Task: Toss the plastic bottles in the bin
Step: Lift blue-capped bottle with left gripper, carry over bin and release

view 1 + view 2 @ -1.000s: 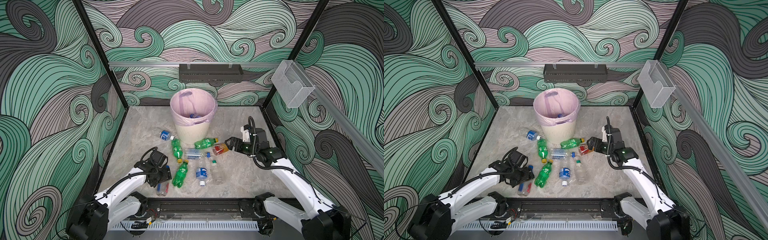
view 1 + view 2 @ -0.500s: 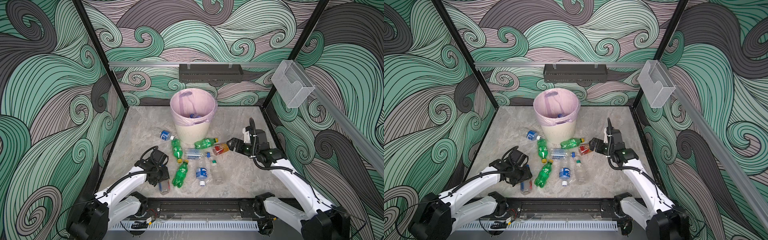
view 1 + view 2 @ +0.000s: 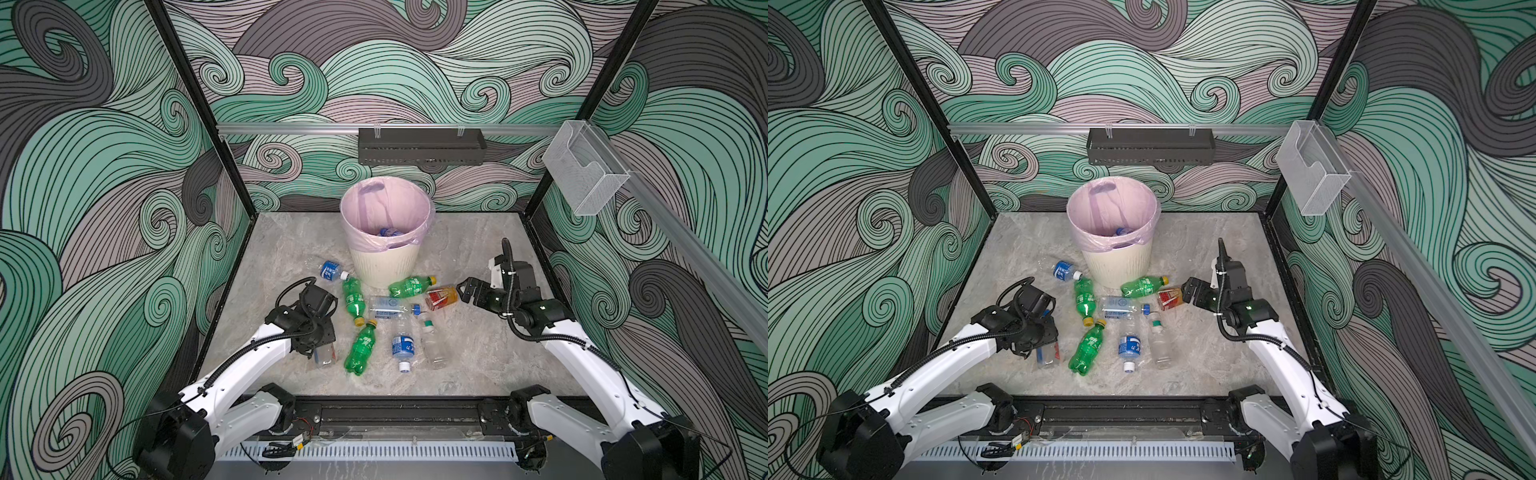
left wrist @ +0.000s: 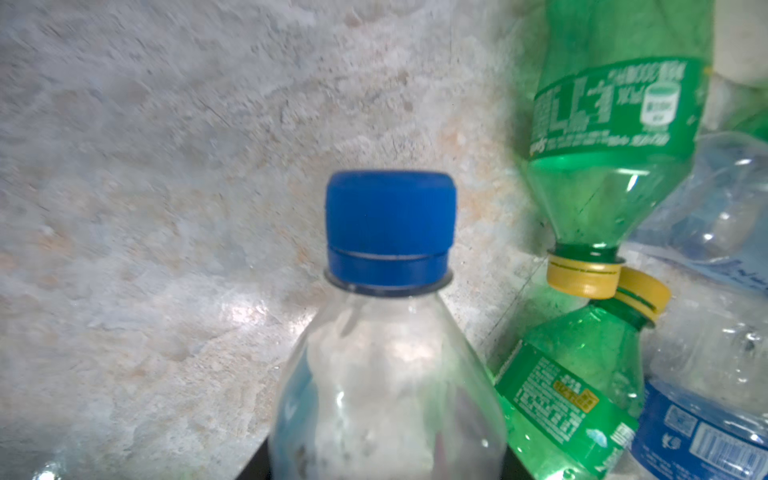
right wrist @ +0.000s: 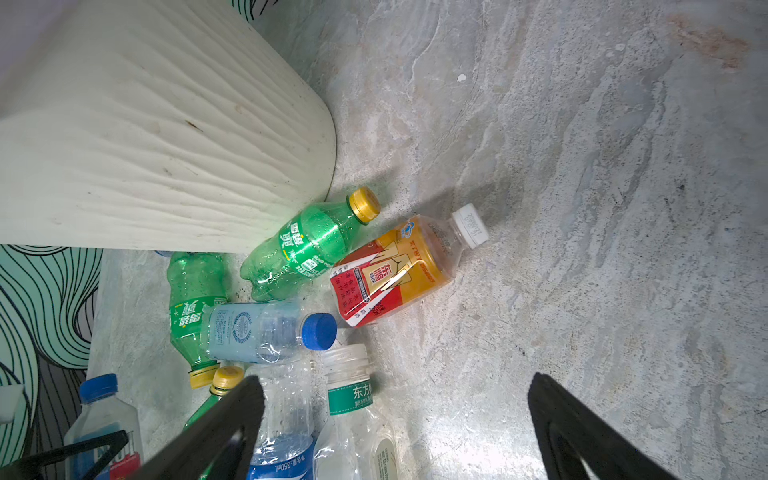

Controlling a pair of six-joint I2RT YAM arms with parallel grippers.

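In both top views the left gripper [image 3: 319, 348] clamps the clear blue-capped bottle [image 3: 327, 358] front-left of the bin [image 3: 384, 266], jaws closed in since a second ago; letting go of it comes next. The left wrist view shows its blue cap [image 4: 388, 224] centred. In the right wrist view the right gripper [image 5: 395, 415] gapes wide, short of the orange bottle [image 5: 395, 270] near the bin

Black perforated tray [image 3: 421, 146] hangs from a silver rail [image 3: 286, 129] across the back wall; seen in both top views. Silver-white wire mesh box [image 3: 584, 172] sits to the tray's right, slightly lower in frame and tilted. Swirl-patterned walls [image 3: 104, 166] in green, grey and mauve stand behind the tray and to either side. Below the tray lies a grey marbled bench [image 3: 478, 249]. Farthest from the tray, along the bench's near edge, runs a white slotted strip [image 3: 374, 451].
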